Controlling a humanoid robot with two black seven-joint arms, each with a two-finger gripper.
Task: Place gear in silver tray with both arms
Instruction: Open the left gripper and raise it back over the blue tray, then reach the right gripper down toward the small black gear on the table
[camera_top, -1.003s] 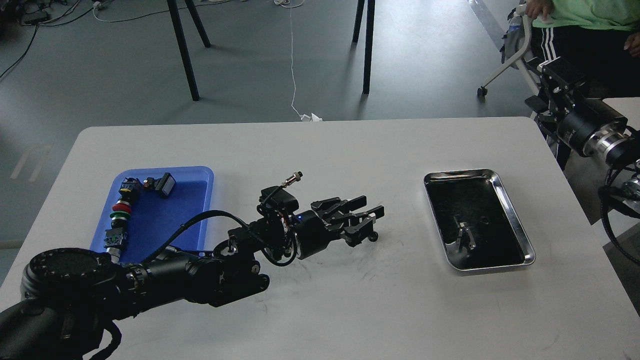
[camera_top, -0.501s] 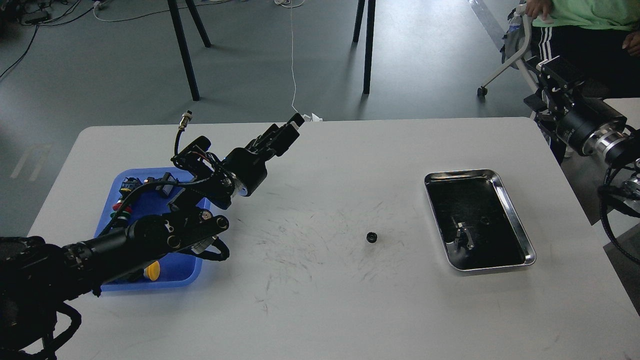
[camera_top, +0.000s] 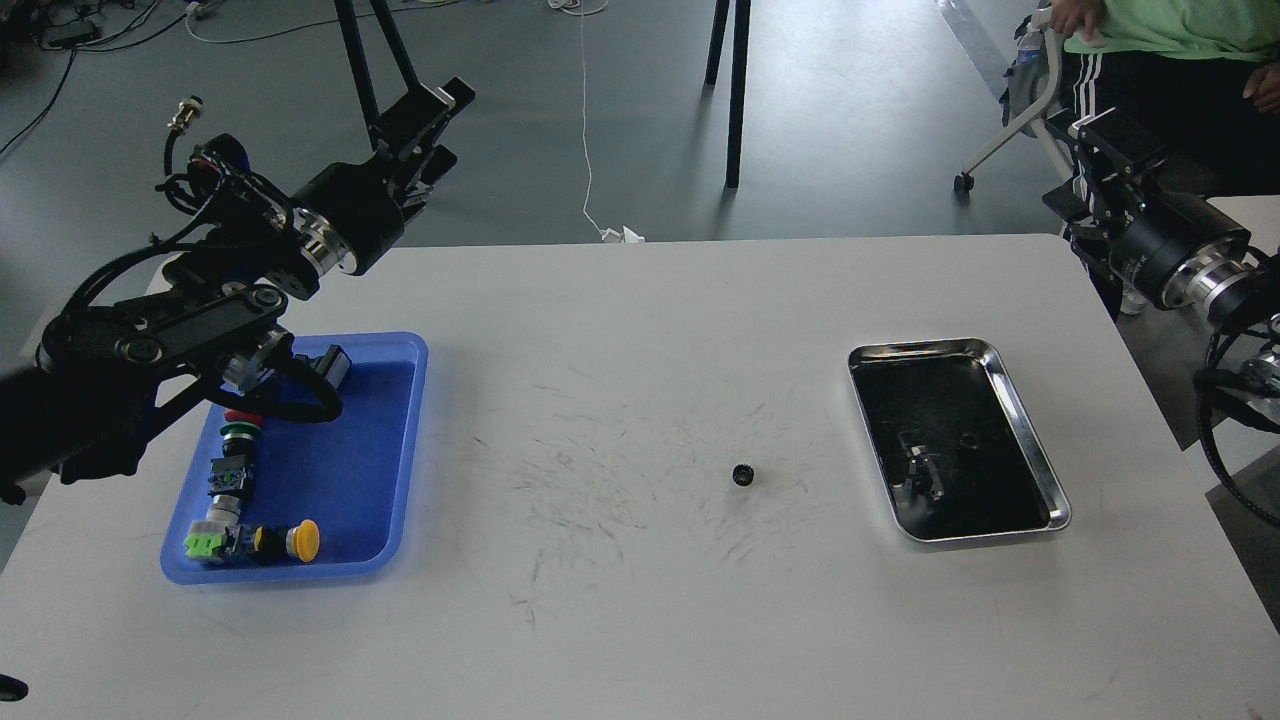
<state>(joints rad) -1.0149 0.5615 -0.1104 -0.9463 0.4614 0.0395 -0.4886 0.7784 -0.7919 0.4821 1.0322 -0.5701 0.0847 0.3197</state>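
Observation:
The gear (camera_top: 742, 475) is a small black toothed wheel lying alone on the white table (camera_top: 640, 620), a short way left of the silver tray (camera_top: 920, 347). That tray has a dark reflective bottom with a small metal part in it. My left gripper (camera_top: 432, 125) is raised high over the table's far left corner, well away from the gear, its fingers apart and holding nothing. At the right edge of the view my right gripper (camera_top: 1092, 140) hangs beyond the table's far right corner; it looks dark and boxy, and its fingers cannot be told apart.
A blue plastic tray (camera_top: 340, 450) at the left holds several push buttons and switches along its left and front sides. Scuff marks cover the table's middle. Black stand legs (camera_top: 735, 90) rise behind the table. A seated person (camera_top: 1160, 40) is at the far right.
The left arm has let go of the gear on the table and swung up and back to the far left. The gear stays put. The right arm has hardly moved.

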